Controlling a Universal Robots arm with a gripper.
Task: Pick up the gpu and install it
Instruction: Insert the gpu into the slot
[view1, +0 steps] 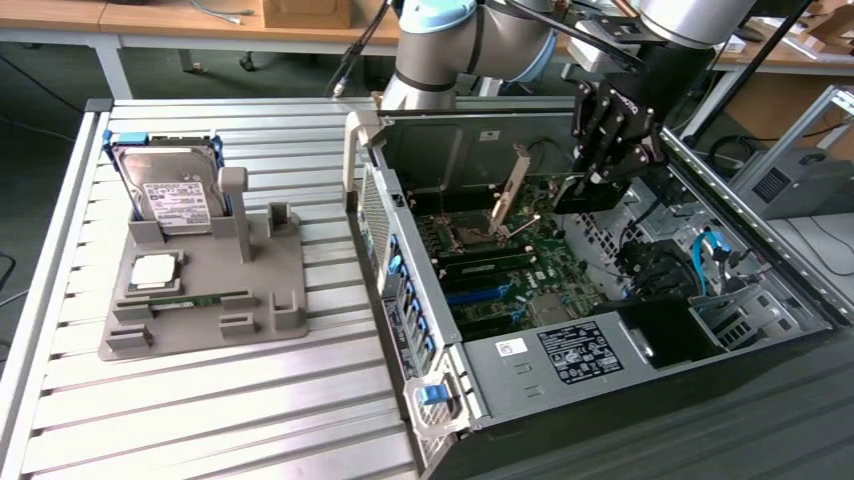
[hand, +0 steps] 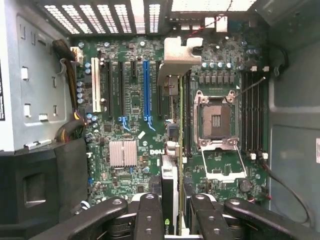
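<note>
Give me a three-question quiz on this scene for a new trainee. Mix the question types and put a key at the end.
1. True or false: the hard drive stands in the grey holder, outside the computer case.
2. Where is the gpu?
A. In the grey holder
B. On edge over the motherboard, inside the computer case
C. On top of the hard drive
3. In a word or two: which thing is the gripper nearest to?

Key: 1 true; 2 B; 3 the gpu.
</note>
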